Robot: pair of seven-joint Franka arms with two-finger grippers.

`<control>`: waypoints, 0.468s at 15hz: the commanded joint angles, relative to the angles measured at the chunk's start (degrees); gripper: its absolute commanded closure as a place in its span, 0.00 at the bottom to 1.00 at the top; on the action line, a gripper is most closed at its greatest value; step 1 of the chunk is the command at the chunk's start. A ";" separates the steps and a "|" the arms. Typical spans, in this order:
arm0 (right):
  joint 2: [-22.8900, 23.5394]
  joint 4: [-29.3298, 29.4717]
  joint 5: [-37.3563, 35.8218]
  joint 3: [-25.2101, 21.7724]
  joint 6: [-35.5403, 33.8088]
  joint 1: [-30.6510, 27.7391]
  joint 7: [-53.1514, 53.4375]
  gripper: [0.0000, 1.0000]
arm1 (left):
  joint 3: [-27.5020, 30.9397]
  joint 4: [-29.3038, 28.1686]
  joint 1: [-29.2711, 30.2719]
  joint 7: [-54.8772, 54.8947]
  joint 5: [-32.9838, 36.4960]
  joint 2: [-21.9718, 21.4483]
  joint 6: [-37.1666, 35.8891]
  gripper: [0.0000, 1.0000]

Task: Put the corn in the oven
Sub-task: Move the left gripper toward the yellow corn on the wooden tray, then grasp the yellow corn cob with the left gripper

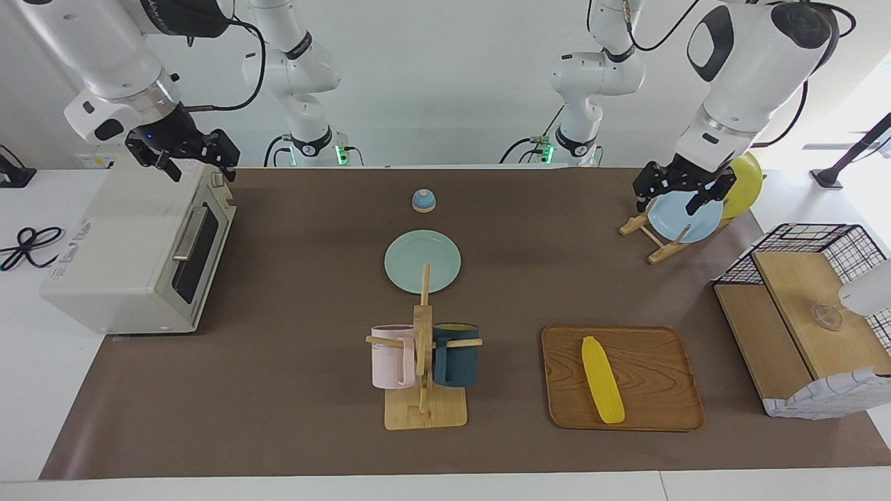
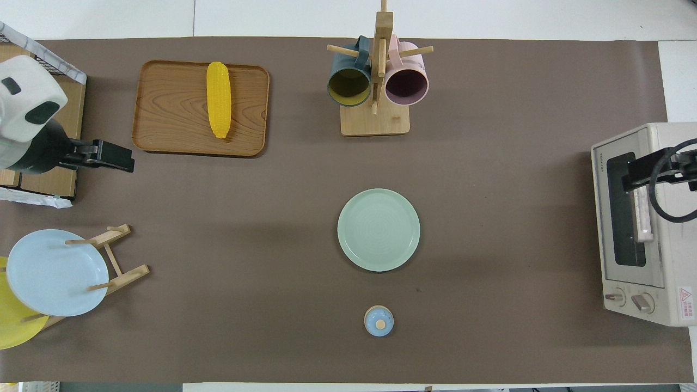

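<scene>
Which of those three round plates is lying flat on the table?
The pale green plate in the middle of the mat. The light blue plate and yellow plate stand on edge in a wooden rack.

Bright yellow corn lies on a wood-grained brown tray; the oven is cream-white.

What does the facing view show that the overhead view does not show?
Only the facing view shows the arms' bases and the oven's side wall.

Only the overhead view shows deep inside the two mugs.

Both show the corn on the wooden tray, the green plate, and the open left gripper and right gripper.
</scene>
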 commanded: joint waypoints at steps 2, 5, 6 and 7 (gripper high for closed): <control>-2.25 -4.20 0.73 0.15 4.51 -0.55 -0.48 0.76 | 0.09 14.50 -2.12 -3.08 -1.72 16.15 0.17 0.00; -4.88 -9.73 0.12 -0.02 5.38 -0.55 -2.32 1.00 | 0.17 21.98 -3.79 -4.84 -2.51 25.21 2.72 0.00; -5.24 -10.62 -0.50 -0.02 6.17 -0.63 -2.77 1.00 | 0.35 24.79 -4.58 -4.93 -2.42 28.02 2.72 0.00; -5.59 -11.58 -0.68 -0.20 7.74 -0.98 -3.29 1.00 | 0.70 28.56 -5.29 -5.45 -2.42 31.53 2.46 0.00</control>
